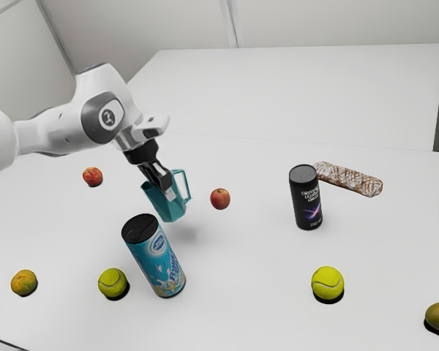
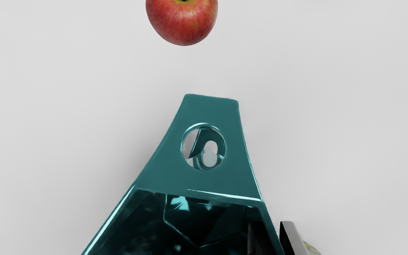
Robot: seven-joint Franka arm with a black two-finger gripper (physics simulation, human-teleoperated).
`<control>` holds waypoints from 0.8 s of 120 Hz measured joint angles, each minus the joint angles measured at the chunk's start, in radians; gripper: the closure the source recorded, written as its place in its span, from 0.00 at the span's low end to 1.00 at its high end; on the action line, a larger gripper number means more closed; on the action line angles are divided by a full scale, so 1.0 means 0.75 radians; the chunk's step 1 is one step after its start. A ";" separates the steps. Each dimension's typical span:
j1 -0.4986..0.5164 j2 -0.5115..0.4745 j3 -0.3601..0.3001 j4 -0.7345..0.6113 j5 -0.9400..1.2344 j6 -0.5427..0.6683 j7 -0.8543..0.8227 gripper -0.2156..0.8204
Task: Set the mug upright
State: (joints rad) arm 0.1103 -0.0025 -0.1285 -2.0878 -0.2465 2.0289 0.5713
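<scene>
The teal mug (image 1: 165, 206) hangs tilted in the exterior view, its handle toward that view's right and a soft shadow on the table beside it. My gripper (image 1: 168, 189) reaches down at its rim. In the wrist view the open mouth of the mug (image 2: 204, 184) faces the camera, with the holed handle pointing toward a red apple. There the gripper (image 2: 273, 228) pinches the mug's side wall, one finger inside the mouth and the other outside. The mug's base is hidden in the wrist view.
A blue can (image 1: 159, 256) stands close in front of the mug. The red apple (image 1: 219, 198) lies just beyond the handle. A black can (image 1: 306, 197), a wrapped roll (image 1: 349, 179), tennis balls (image 1: 113, 282) and several fruits are spread over the white table (image 1: 241, 292).
</scene>
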 joint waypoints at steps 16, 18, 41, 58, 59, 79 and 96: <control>0.025 -0.026 -0.028 -0.048 0.199 0.057 -0.106 0.95; 0.026 -0.032 -0.030 -0.064 0.215 0.069 -0.119 0.95; -0.010 -0.048 -0.054 -0.206 0.327 0.232 -0.247 0.95; -0.055 -0.042 -0.060 -0.277 0.354 0.344 -0.323 0.96; -0.057 -0.041 -0.060 -0.279 0.355 0.349 -0.327 0.96; -0.061 -0.016 -0.060 -0.291 0.363 0.417 -0.396 0.96; -0.053 0.021 -0.058 -0.291 0.362 0.455 -0.441 0.96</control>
State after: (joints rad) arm 0.0703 0.0131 -0.1722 -2.3061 0.0252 2.3699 0.2404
